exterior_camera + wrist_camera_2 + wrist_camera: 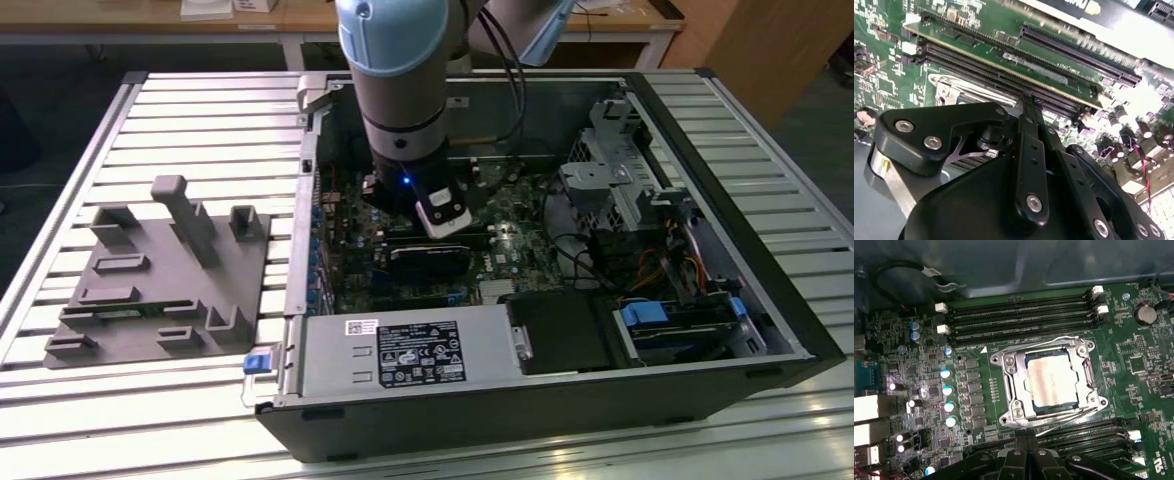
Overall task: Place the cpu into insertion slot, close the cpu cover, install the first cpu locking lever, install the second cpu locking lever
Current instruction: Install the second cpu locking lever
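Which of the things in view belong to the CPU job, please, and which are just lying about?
Job:
cpu, seated in the insertion slot
cpu cover, down around the chip
pincer, at the socket's edge

Lying about:
grey fixture block
power supply
memory slots

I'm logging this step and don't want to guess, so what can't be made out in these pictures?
- Locking levers: thin wires along the cpu cover; whether they are latched is too fine to tell.
- Slot: mostly hidden behind the gripper body in the second wrist view.
- Cpu: in the exterior view, blocked by the arm.
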`<state>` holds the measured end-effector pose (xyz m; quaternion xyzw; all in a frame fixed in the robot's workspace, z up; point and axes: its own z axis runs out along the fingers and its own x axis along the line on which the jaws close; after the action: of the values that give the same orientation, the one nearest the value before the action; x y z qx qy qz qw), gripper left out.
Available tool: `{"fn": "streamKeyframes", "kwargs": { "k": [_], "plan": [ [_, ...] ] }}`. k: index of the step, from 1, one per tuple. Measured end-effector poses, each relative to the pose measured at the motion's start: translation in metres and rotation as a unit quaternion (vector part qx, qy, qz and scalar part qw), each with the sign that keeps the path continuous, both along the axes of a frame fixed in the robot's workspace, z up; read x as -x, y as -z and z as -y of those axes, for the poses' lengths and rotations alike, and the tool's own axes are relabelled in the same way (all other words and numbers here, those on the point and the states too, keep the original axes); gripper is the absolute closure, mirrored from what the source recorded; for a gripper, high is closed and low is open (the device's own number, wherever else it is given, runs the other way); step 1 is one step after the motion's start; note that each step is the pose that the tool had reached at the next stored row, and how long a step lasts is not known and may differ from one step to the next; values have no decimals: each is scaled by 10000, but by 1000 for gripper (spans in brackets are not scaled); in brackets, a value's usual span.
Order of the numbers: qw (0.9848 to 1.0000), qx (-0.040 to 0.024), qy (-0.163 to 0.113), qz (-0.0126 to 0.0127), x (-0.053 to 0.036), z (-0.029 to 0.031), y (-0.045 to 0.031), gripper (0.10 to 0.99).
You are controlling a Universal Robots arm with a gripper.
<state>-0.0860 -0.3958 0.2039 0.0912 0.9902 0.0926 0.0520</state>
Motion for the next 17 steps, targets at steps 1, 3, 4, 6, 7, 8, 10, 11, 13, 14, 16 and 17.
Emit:
{"fn": "streamKeyframes", "kwargs": {
  "k": [1, 3, 4, 6, 7, 8, 10, 11, 13, 14, 16, 17],
  "plan": [
    [10000, -26, 0, 0, 1, 9, 5, 980],
    [10000, -89, -1, 0, 6, 26, 15, 980],
    [9999, -121, 0, 0, 11, 35, 21, 980],
    [9998, -185, -1, 0, 26, 42, 33, 980],
    [9998, -218, -3, 0, 35, 43, 39, 980],
    [9997, -250, -7, 0, 44, 44, 44, 980],
    [9996, -299, -15, 0, 58, 44, 55, 980],
    [9995, -312, -21, 0, 61, 43, 62, 980],
    [9995, -317, -33, 0, 69, 42, 74, 980],
    [9995, -316, -40, -1, 74, 41, 79, 980],
    [9995, -317, -53, -1, 85, 37, 87, 980],
    [9995, -318, -57, -2, 88, 34, 90, 980]
  ]
}}
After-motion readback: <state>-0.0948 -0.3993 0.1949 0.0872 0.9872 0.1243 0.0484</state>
